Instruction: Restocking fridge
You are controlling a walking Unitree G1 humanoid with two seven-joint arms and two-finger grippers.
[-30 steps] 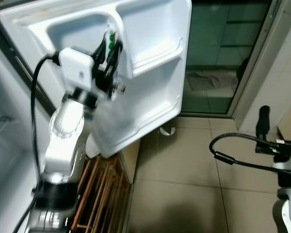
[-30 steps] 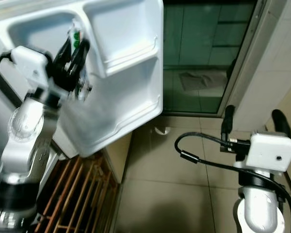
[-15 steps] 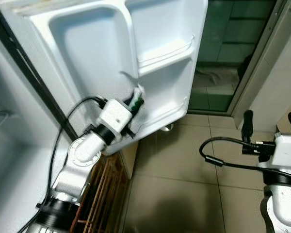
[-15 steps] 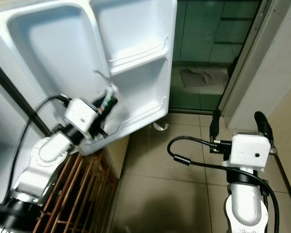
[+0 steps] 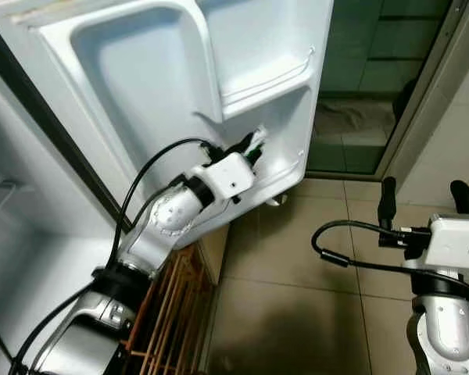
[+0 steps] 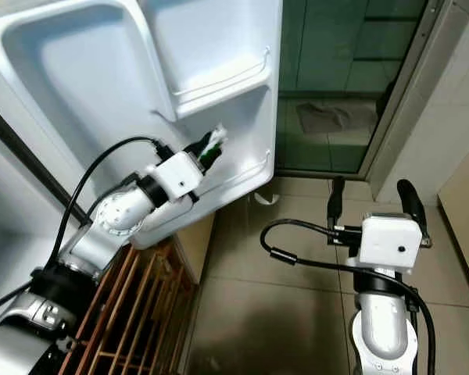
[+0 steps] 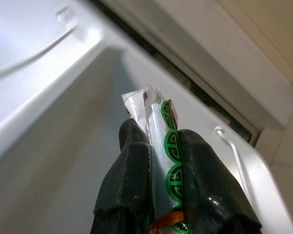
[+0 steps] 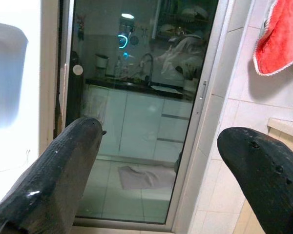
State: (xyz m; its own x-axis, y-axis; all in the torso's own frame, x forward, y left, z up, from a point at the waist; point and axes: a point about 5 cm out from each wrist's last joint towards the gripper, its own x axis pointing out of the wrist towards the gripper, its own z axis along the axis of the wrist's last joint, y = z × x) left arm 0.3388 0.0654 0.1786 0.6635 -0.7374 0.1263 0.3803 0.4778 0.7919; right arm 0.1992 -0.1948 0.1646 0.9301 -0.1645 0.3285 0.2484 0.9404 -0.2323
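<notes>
Our left pincer (image 5: 254, 146) reaches up to the open fridge door (image 5: 141, 117), level with its lower shelf (image 5: 285, 168); from the head, what it holds is hard to make out. Our right pincer (image 6: 370, 199) hangs over the floor (image 6: 281, 312), fingers apart. In the left wrist view, the fingers (image 7: 132, 175) are clamped on a white packet with green rings (image 7: 161, 165), its lower end cut off.

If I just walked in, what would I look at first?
Probably the big white fridge door standing wide open, its shelves bare. The left gripper reaches toward its lower shelf, pinching a white packet with green circles. The right gripper waits open over the tan tiled floor.
</notes>
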